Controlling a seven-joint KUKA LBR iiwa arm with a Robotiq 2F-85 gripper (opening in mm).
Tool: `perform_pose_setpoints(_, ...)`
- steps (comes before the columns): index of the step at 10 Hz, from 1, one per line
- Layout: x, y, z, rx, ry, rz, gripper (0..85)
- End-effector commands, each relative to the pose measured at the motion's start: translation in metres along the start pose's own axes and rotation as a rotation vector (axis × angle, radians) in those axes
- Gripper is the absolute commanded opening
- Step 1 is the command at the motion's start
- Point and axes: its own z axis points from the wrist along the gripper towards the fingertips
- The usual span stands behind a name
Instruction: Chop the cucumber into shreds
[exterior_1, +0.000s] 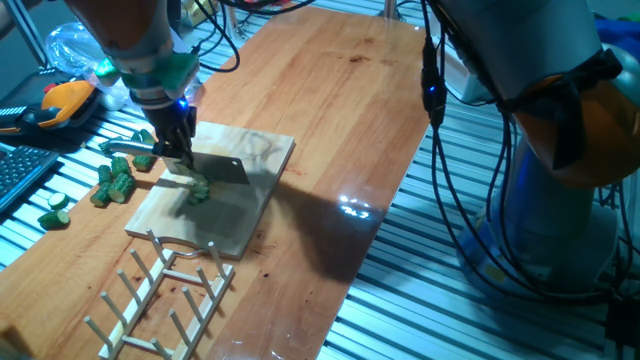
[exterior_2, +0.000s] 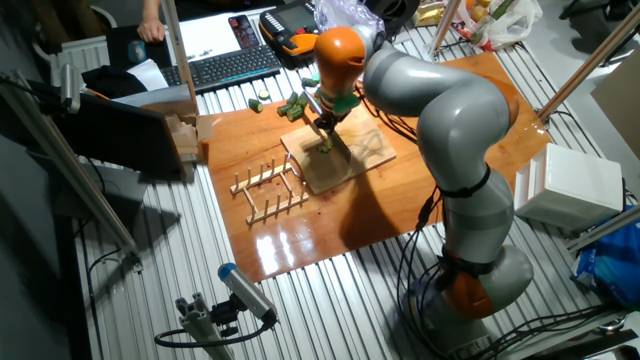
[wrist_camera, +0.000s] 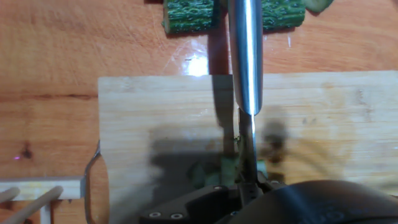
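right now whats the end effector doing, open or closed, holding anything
End effector: closed on the knife, blade down on the cucumber on the wooden board.

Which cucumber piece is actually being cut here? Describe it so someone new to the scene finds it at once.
Find the pale wooden board on the long wooden tabletop, next to the wooden peg rack. The cucumber is the small green piece on that board, right under the knife blade held by the tool. Unlike the dark knobbly chunks, which lie heaped off the board, it alone sits on it.
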Motion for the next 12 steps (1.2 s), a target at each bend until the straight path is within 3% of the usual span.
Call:
perform_pose_setpoints(1, 0.000, 0.005, 0.002, 0.001, -0.004, 0.010, 0.0)
perform_pose_setpoints(2, 0.001, 0.010, 0.004, -0.016, 0.000, 0.026, 0.0)
perform_pose_setpoints(5, 0.005, 0.024, 0.012, -0.010, -0.012, 0.044, 0.0)
perform_pose_setpoints(8, 0.007, 0.023, 0.002, -0.042, 0.018, 0.056, 0.0)
perform_pose_setpoints(9, 0.006, 0.017, -0.003, -0.100, 0.039, 0.068, 0.0)
perform_pose_setpoints(10, 0.006, 0.013, -0.004, -0.100, 0.040, 0.059, 0.0)
perform_pose_setpoints(12, 0.009, 0.006, 0.007, -0.027, -0.013, 0.004, 0.0)
